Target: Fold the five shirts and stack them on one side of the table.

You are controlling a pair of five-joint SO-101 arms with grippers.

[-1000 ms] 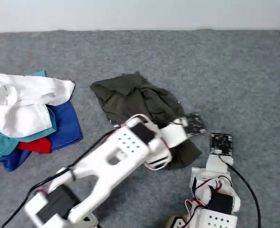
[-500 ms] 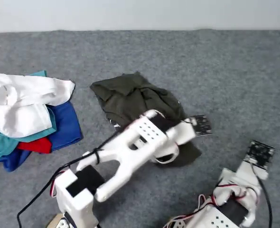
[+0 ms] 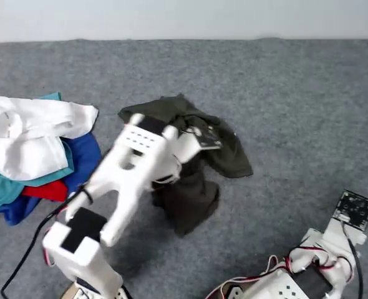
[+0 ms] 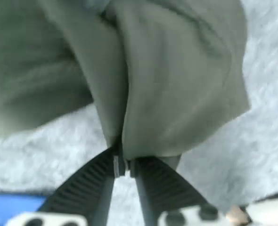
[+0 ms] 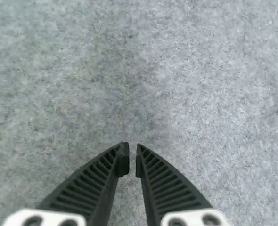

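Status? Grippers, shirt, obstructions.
Left gripper shut on olive shirt. Right gripper shut, empty, over table. Other shirts piled aside, not in the way.

We see two arms in white plastic shells. The left arm (image 3: 131,171) has a panel dotted with rows of small round holes, a black motor block (image 3: 84,225) low on it, and a black cable (image 3: 25,255) running from it. The right arm (image 3: 309,274) has the same dotted white casing, with thin red and white wires (image 3: 293,254) looped over it and a black square camera board (image 3: 356,207) at its wrist. The left gripper (image 4: 123,164) and right gripper (image 5: 131,160) share black, tapering fingers (image 5: 106,183) with ribbed inner faces, set in white mounts (image 5: 28,219) with dark round holes.
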